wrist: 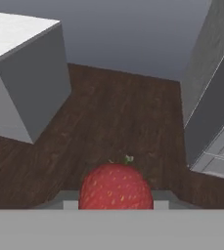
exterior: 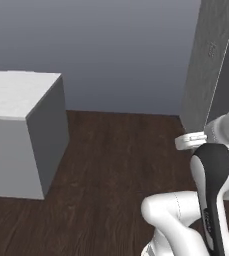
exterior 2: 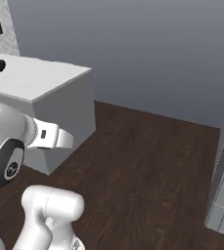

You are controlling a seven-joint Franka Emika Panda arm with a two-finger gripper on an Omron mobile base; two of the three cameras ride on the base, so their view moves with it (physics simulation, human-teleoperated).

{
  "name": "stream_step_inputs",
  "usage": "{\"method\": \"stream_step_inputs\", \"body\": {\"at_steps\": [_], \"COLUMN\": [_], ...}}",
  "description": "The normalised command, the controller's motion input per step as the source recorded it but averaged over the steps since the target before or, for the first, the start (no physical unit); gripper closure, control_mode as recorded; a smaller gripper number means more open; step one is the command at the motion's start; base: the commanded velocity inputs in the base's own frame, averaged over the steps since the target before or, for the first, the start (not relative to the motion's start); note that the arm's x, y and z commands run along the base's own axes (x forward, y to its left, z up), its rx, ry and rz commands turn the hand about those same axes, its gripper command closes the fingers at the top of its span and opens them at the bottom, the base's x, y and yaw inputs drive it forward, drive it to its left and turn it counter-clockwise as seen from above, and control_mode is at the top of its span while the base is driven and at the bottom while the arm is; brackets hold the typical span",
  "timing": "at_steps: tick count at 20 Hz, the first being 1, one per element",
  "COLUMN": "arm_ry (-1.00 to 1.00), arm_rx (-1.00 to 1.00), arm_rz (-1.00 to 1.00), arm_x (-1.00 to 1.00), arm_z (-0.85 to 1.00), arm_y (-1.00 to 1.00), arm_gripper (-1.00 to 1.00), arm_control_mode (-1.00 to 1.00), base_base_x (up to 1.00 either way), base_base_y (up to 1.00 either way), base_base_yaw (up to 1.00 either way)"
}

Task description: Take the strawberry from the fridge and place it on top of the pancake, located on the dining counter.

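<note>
Strawberry carried in the gripper
We see our gripper (wrist: 116, 205) closed tight on the strawberry (wrist: 116, 188), held above the dark wood floor (wrist: 108, 122), between the grey block (wrist: 30, 93) and the fridge (wrist: 206, 97)

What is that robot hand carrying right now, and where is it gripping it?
The gripper holds the strawberry, pinched at its lower sides; the green stem end points away from the hand.

Dark wood floor (exterior: 116, 165) — plain grey-blue wall (exterior: 121, 50) behind.

Dark wood-grain floor (exterior: 116, 165); seed-dimpled, slightly glossy strawberry (wrist: 116, 188).
</note>
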Motion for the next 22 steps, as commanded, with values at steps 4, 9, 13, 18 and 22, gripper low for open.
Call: {"method": "stream_step_inputs", "body": {"at_steps": [4, 9, 13, 18, 22], "arm_ry": [0.0, 0.0, 0.0, 0.0, 0.0], "arm_rx": [0.0, 0.0, 0.0, 0.0, 0.0], "arm_rz": [0.0, 0.0, 0.0, 0.0, 0.0], "arm_x": [0.0, 0.0, 0.0, 0.0, 0.0], "arm_z": [0.0, 0.0, 0.0, 0.0, 0.0], "arm_y": [0.0, 0.0, 0.0, 0.0, 0.0], "arm_gripper": [1.0, 1.0, 1.0, 1.0, 1.0], "arm_control_mode": [1.0, 1.0, 1.0, 1.0, 1.0], "base_base_x": [0.87, 0.96, 0.91, 1.0, 1.0], "base_base_y": [0.08, 0.33, 0.6, 0.67, 0.24], "base_base_yaw": [0.09, 0.0, -0.08, -0.16, -0.15]}}
